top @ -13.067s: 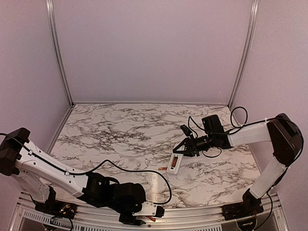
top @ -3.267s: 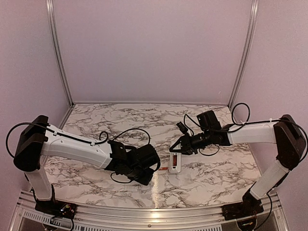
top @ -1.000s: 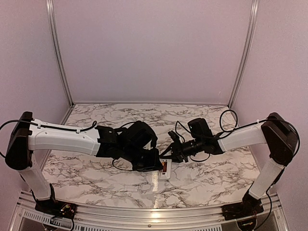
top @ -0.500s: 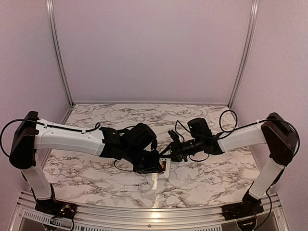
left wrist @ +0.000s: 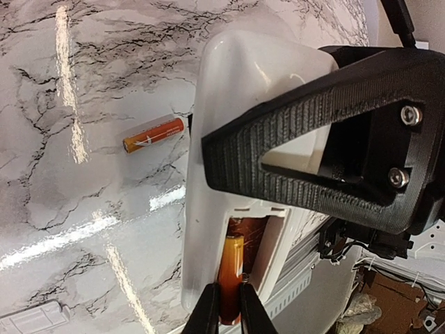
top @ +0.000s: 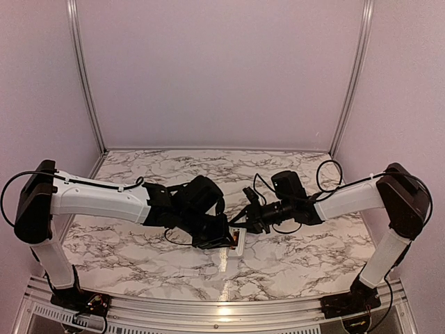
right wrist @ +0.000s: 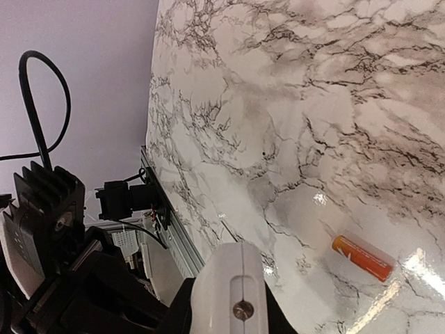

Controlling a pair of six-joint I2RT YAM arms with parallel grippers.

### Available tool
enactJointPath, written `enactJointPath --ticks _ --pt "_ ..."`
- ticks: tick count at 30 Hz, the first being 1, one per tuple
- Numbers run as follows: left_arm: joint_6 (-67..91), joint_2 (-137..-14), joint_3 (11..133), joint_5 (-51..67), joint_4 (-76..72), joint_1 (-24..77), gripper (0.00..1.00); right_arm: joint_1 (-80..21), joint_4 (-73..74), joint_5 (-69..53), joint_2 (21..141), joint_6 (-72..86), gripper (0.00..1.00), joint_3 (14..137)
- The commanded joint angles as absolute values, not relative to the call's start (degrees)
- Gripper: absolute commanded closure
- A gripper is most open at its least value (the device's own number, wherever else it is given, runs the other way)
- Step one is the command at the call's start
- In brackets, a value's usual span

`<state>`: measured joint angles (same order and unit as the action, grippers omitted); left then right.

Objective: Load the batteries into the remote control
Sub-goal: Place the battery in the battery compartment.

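Pale lilac walls (top: 222, 69) and aluminium posts (top: 82, 76) close in a marble-patterned tabletop (top: 139, 174), and both arms reach toward its middle near the front edge. The remote control (top: 239, 241) sits there between the two wrists, only a small white sliver of it showing from above.

The right gripper (right wrist: 235, 306) is clamped on the remote control (right wrist: 233, 278), one dark finger on either side of the white body. In the left wrist view, a black ribbed finger (left wrist: 299, 132) of that gripper crosses the remote control (left wrist: 236, 69), which shows its back with the battery recess open.

The left gripper (left wrist: 228, 309) is closed on the held battery (left wrist: 231, 275), its two slim fingertips (left wrist: 208, 309) pinching the orange cylinder from both sides. That battery lies lengthwise inside the recess, near the lower end of the remote; whether it is fully seated cannot be told. From above, the left gripper (top: 226, 242) is just beside the remote, and the right gripper (top: 245, 224) meets it from the other side.

The loose battery (left wrist: 154, 134) lies flat on the marble, close beside the remote's long edge; whether the two touch cannot be told. The right wrist view also shows it (right wrist: 361, 257), alone on the surface. A small white ribbed piece (left wrist: 31, 320) rests on the tabletop, well apart from the remote.
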<state>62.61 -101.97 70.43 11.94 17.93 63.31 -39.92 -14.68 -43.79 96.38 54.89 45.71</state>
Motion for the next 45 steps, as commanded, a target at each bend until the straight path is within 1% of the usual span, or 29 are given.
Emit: enactJointPath --ticks 1,7,13,18,22,34,39,45 --pt "63.6 -103.07 68.39 8.35 20.73 61.97 0.88 -40.51 -18.37 -46.77 96.36 57.42 1.0 45.44" --pt "63.62 -103.41 68.38 6.52 20.74 61.88 0.89 -40.5 -19.45 -47.76 96.72 58.33 1.0 45.19" --pt "64.28 -103.07 68.14 5.46 19.92 61.87 0.94 -40.52 -19.77 -47.23 97.12 59.1 1.0 45.3" --pt "65.68 -102.59 67.41 3.14 19.48 61.94 0.94 -40.49 -20.44 -47.19 97.34 59.88 1.0 45.43" --pt "65.85 -102.87 67.4 2.4 19.7 61.92 0.87 -40.52 -20.93 -47.89 97.51 60.24 1.0 45.35" --pt "64.75 -101.21 65.88 1.93 19.25 61.89 0.76 -40.42 -22.37 -49.5 97.92 60.8 1.0 45.43" --pt "64.14 -99.86 65.3 1.5 18.46 61.9 0.66 -40.26 -21.8 -49.62 97.82 60.45 1.0 45.69" --pt "62.32 -98.57 65.01 1.9 16.2 61.96 0.6 -40.09 -21.92 -50.05 97.86 60.37 1.0 45.7"
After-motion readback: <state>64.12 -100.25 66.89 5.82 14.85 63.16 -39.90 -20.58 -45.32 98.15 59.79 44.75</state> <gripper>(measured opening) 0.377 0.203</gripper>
